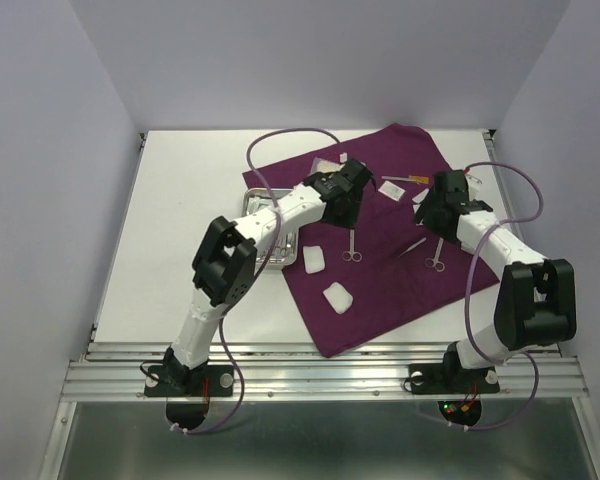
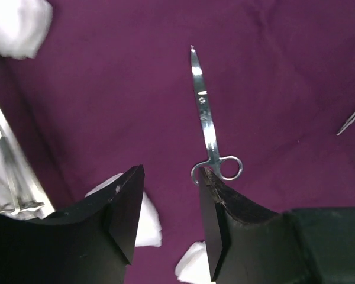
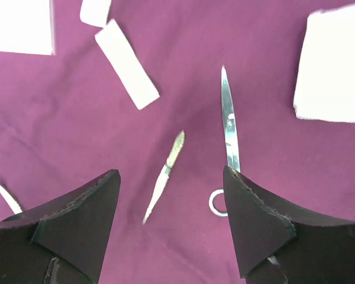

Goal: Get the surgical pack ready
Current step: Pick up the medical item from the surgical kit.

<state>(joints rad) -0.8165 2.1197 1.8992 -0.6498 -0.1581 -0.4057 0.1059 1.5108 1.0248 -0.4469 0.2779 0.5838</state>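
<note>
Scissors of silver steel (image 2: 208, 127) lie flat on the large dark-purple cloth (image 2: 272, 71), ring handles touching or just beside one jaw of the left arm (image 1: 290, 205); those jaws stand apart, empty. A second silver pair (image 3: 229, 127) and slim silver forceps (image 3: 165, 174) lie below the right arm (image 1: 480, 235), its jaws likewise apart. Expect stiff, light, slippery metal low on soft fabric: grip across the shank near the pivot, or the cloth may bunch. Two white gauze squares (image 1: 313, 260) lie toward the near left side. The shiny rectangular steel tray (image 1: 252, 205) sits at the cloth's left edge on the white bench (image 1: 180, 220).
</note>
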